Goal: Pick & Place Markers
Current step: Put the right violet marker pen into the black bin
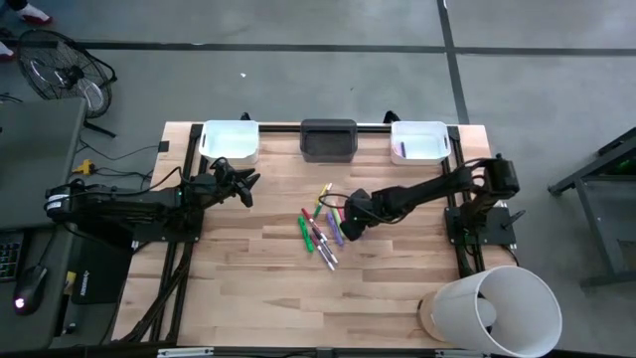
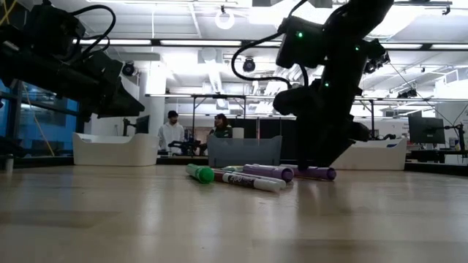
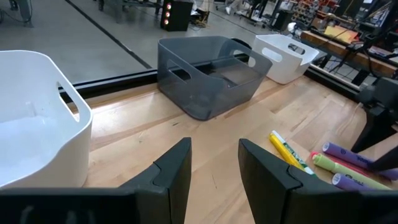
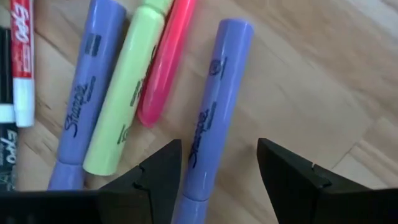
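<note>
Along the far edge, grey bin (image 1: pixel 328 140) sits between white bins; both claws gape.

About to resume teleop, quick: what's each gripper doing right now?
Left gripper: open, empty, near the left white bin.
Right gripper: open, straddling a purple marker, not gripping.
</note>
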